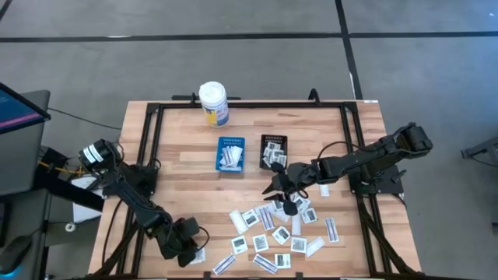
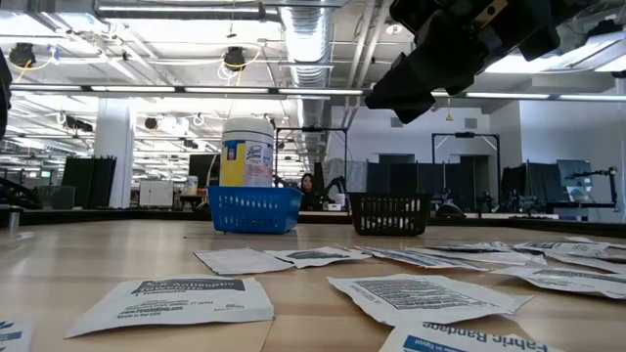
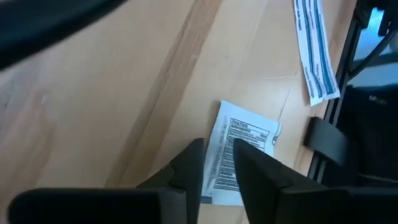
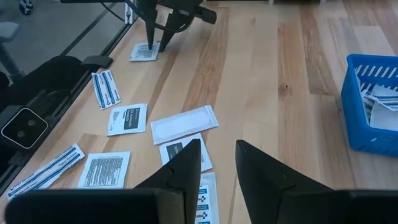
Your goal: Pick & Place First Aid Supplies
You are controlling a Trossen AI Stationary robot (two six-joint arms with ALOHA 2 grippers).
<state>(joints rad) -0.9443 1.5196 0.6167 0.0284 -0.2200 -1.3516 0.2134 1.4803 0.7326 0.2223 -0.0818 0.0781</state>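
Note:
Several small white paper packets (image 1: pixel 280 229) lie flat and scattered on the near right part of the wooden table, some squarish with dark print, some narrow strips. One squarish packet (image 3: pixel 245 140) lies apart near the near-left corner. My left gripper (image 3: pixel 217 165) stands over it, pointing down, open by a narrow gap; the right wrist view shows it too (image 4: pixel 157 45). My right gripper (image 1: pixel 284 201) hovers open above the far edge of the scattered packets, raised well off the table (image 2: pixel 401 93), with packets (image 4: pixel 180 124) below and ahead of it. My left gripper comes from above, pointing down, with its fingertips (image 3: pixel 194 163) at one end of the squarish packet (image 3: pixel 227 168). The packet lies flat on the table. I cannot tell whether the fingertips touch it.
A blue tray (image 1: pixel 231 154) and a black tray (image 1: pixel 274 149), each with packets inside, sit mid-table. A white bottle with a yellow label (image 1: pixel 213 103) stands at the far edge. A blue-printed strip (image 3: pixel 316 50) lies by the black frame rail. Bare wood stretches across the left half.

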